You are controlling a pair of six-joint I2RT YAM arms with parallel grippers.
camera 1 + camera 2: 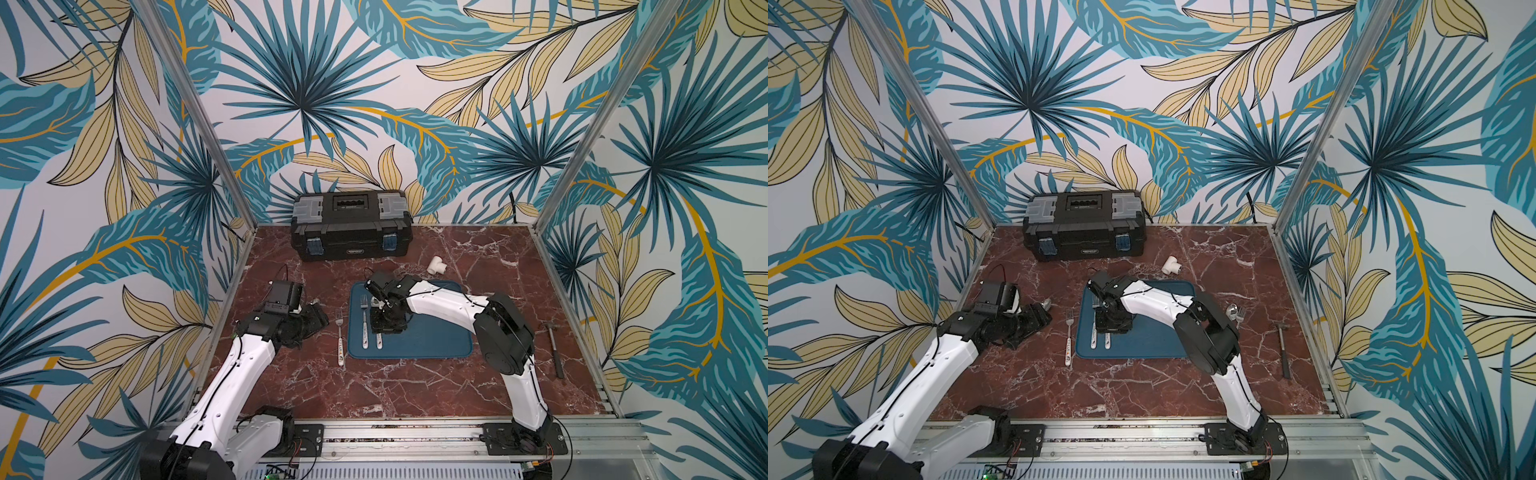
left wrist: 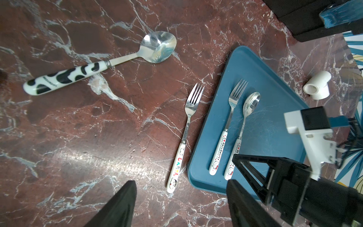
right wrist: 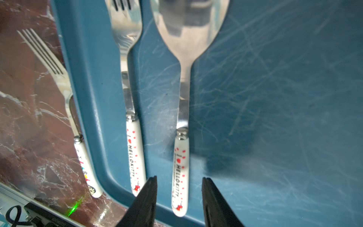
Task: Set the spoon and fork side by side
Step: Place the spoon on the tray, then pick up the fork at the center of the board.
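Spoon [image 3: 183, 118] beside fork [image 3: 130, 110] on tray [image 3: 275, 98] — R hand [image 3: 179, 177] apart (L hand [image 2: 180, 181] too).

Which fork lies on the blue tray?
The fork with the red-dotted handle, next to the small spoon. The fork with coloured letters lies on the table, beside the tray.

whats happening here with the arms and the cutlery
The right gripper sits open over the blue tray, fingers either side of the spoon's handle, not pinching it. The spoon lies parallel beside the matching fork, both flat on the tray, so the pair looks set. The left gripper is open and empty, above the marble table near another fork.
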